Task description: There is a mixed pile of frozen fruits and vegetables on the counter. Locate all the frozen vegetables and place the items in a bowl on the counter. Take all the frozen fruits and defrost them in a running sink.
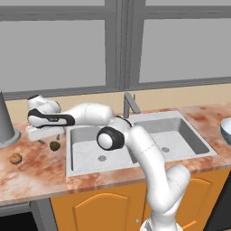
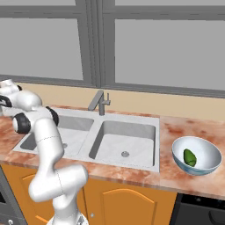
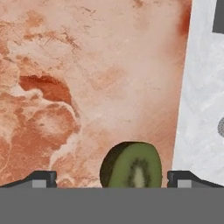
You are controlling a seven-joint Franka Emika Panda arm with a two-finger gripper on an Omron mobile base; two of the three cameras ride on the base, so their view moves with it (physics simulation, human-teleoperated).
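Between open pincer [image 3: 112, 177] tips, kiwi half [image 3: 131, 165].

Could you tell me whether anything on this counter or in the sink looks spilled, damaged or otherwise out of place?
Nothing stands out. The kiwi half and orange-tan ball sit on the counter left of the sink, and the green piece lies inside the upright bowl.

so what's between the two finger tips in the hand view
The halved kiwi, green cut face up, lies on the counter between the open gripper finger tips, clear of both.
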